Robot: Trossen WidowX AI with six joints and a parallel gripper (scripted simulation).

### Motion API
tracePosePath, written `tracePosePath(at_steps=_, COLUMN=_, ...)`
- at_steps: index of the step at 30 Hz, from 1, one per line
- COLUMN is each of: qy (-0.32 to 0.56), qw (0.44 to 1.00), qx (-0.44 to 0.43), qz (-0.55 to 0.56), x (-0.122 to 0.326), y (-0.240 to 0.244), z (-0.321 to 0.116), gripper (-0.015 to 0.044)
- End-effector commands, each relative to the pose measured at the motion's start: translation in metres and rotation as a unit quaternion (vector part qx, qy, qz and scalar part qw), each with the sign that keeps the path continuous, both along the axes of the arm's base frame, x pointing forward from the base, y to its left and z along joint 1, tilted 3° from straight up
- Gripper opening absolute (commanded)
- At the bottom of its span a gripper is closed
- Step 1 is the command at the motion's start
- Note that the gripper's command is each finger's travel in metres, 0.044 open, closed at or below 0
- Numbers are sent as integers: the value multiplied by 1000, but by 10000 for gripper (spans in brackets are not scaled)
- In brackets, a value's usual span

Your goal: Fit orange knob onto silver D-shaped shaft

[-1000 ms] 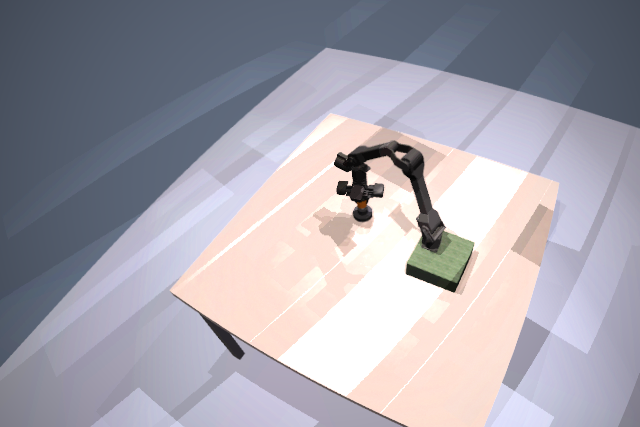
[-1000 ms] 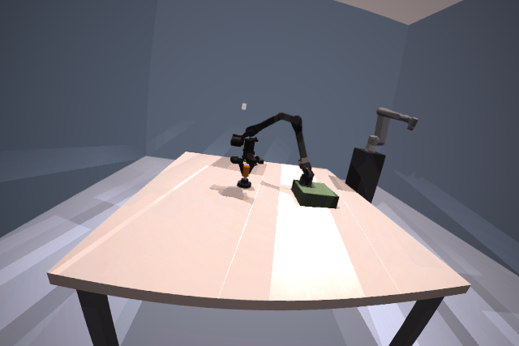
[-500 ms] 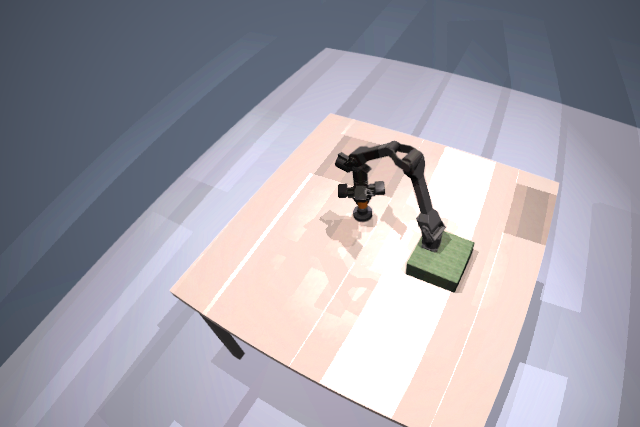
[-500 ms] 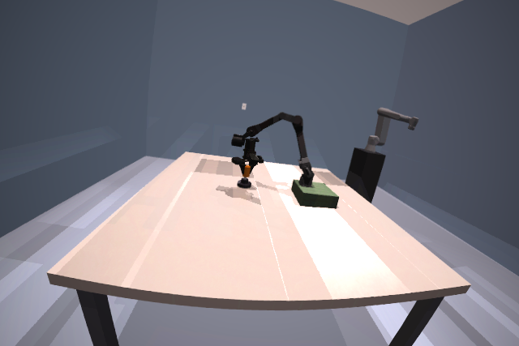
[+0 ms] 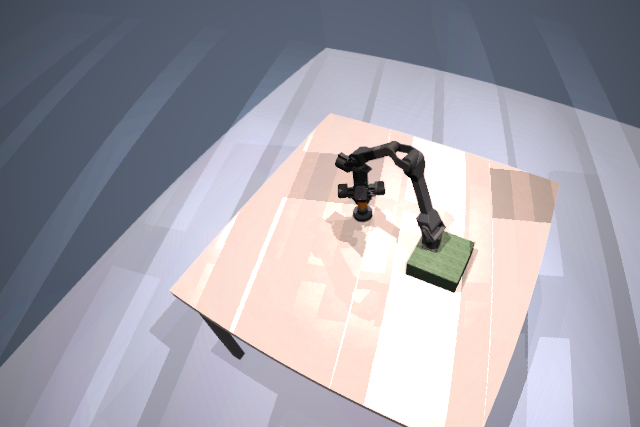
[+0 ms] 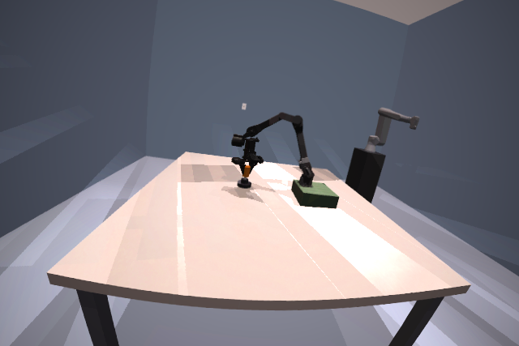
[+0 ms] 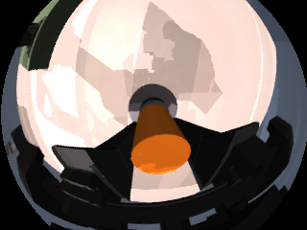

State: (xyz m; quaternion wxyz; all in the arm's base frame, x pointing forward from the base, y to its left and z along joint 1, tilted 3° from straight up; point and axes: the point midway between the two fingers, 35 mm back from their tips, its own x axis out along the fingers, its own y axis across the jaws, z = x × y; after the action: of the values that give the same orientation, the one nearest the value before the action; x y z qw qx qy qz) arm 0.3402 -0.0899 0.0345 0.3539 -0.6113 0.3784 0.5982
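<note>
- The orange knob (image 5: pixel 362 204) (image 6: pixel 246 171) (image 7: pixel 161 152), smooth and tapered, was pinched upright by the tool (image 5: pixel 361 203) (image 6: pixel 246 171) (image 7: pixel 155 123).
- The round, dark pedestal (image 5: pixel 362 215) (image 6: pixel 244 184) (image 7: pixel 134 105) was seen directly below, along the knob's long axis.
- The shaft's flat side was hidden.
- Pale, sunlit surface (image 5: pixel 289 277) (image 6: pixel 234 249) (image 7: pixel 106 53) lay around.

The knob (image 5: pixel 362 204) (image 6: pixel 246 171) (image 7: pixel 161 152) looks like smooth plastic. The green block (image 5: pixel 442 258) (image 6: pixel 315 194) looks like wood, with streaky lines. The worktop (image 5: pixel 320 257) (image 6: pixel 234 241) (image 7: pixel 101 62) looks smooth and a bit shiny. The black fingers (image 5: pixel 362 203) (image 6: pixel 246 173) look hard and mostly dull, like plastic.
</note>
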Motion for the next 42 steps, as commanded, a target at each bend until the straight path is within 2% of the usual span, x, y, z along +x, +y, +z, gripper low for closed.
tracePosePath(at_steps=1, qy=-1, qw=1000, qx=-1, qz=1, x=2, y=-1, z=-1, gripper=0)
tracePosePath(at_steps=12, qy=-1, qw=1000, qx=-1, qz=6, x=4, y=-1, z=5, gripper=0)
tracePosePath(at_steps=19, qy=3, qw=994, qx=-1, qz=106, x=4, y=-1, z=5, gripper=0)
tracePosePath(at_steps=42, qy=4, qw=994, qx=-1, qz=106, x=-2, y=0, z=0, gripper=0)
